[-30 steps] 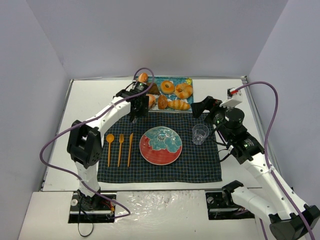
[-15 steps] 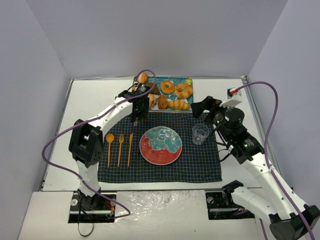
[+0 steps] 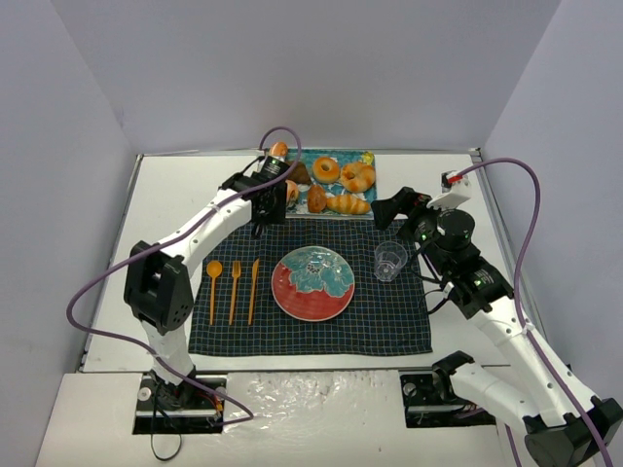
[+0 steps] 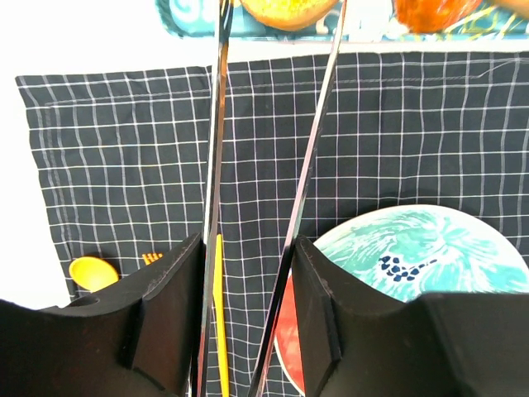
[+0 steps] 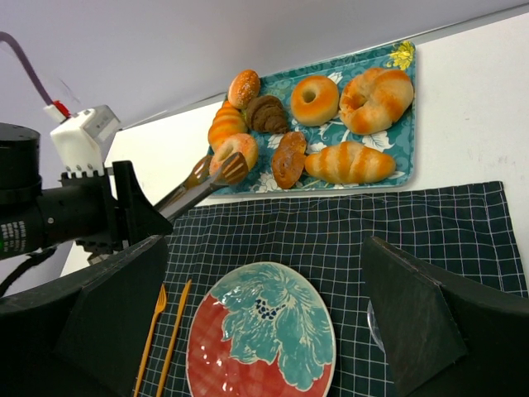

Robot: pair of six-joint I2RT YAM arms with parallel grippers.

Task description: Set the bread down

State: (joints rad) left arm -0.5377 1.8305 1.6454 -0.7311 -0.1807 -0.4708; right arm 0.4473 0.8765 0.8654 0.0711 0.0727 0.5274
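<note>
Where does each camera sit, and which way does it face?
Top external: above and behind, looking down on the table; left arm and right arm show.
Left wrist: on the left arm, facing down past the left gripper and tongs at the placemat.
Right wrist: on the right arm, facing the tray past the right gripper.
Both wrist views share the plate.

Left wrist view — tongs (image 4: 215,124) run off the top edge, tips unseen; the bread (image 4: 289,10) between them cut to a sliver; plate (image 4: 430,248) partly hidden behind the left gripper (image 4: 245,265); spoon (image 4: 91,271) half covered.
</note>
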